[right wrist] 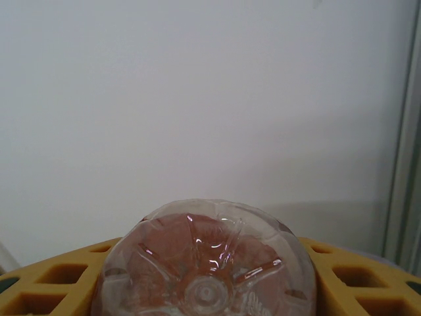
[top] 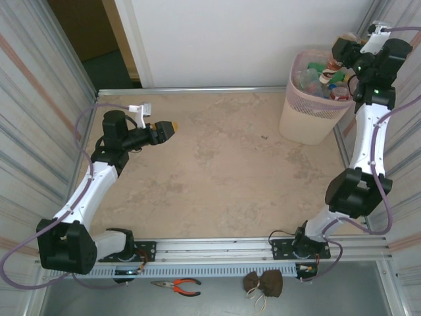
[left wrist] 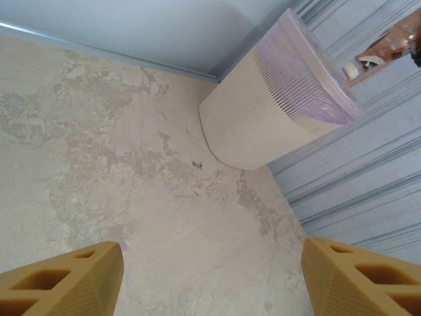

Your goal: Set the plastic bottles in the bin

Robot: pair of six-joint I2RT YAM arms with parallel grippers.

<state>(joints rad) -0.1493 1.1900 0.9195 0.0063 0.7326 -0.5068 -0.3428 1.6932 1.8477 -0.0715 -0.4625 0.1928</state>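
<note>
Right wrist view: my right gripper [right wrist: 208, 280] has its yellow fingers [right wrist: 56, 282] pinching a clear bottle [right wrist: 207, 253] from both sides. The ribbed base faces the lens, something reddish shows through the plastic, and a plain white wall [right wrist: 210, 92] stands behind it. From the top camera I see that gripper [top: 345, 54] hanging above the far right corner of the bin [top: 308, 125]. The bin stands on the table [top: 217, 171] and is heaped with other bottles [top: 317, 76], caps and labels of mixed colours reaching its rim.

My left gripper [left wrist: 210, 283] has its fingers [left wrist: 62, 280] spread wide with nothing between them. It hovers over bare table well to the left of the bin [left wrist: 253, 122], pointing toward it [top: 168, 130].
</note>
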